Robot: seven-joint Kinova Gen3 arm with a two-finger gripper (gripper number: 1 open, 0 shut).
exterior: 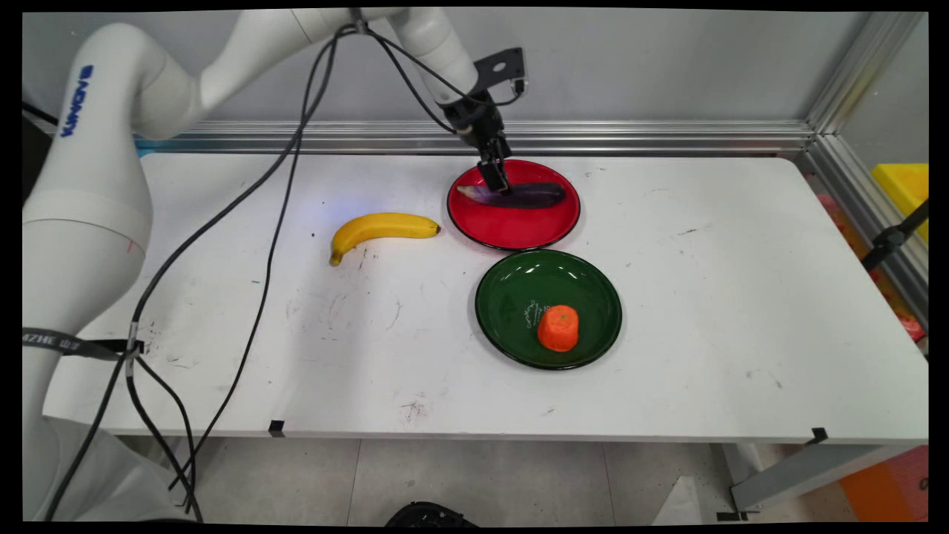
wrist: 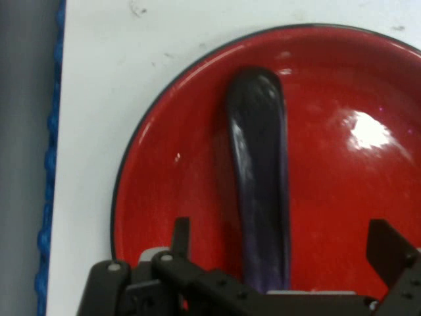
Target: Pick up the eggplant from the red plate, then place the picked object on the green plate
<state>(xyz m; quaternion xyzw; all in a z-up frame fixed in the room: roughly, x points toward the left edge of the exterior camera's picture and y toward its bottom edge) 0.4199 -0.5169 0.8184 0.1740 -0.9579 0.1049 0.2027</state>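
Eggplant (wrist: pixel 258 178) on red plate (wrist: pixel 177 191), jaws spread astride it; banana (exterior: pixel 379 228) in main view only

Main view high over the table (exterior: pixel 667 386); hand view close above the shared red plate (exterior: pixel 549 226).

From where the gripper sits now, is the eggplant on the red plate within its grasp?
Probably yes: the gripper hangs right over the eggplant on the red plate, jaws spread to either side of it, nothing between.
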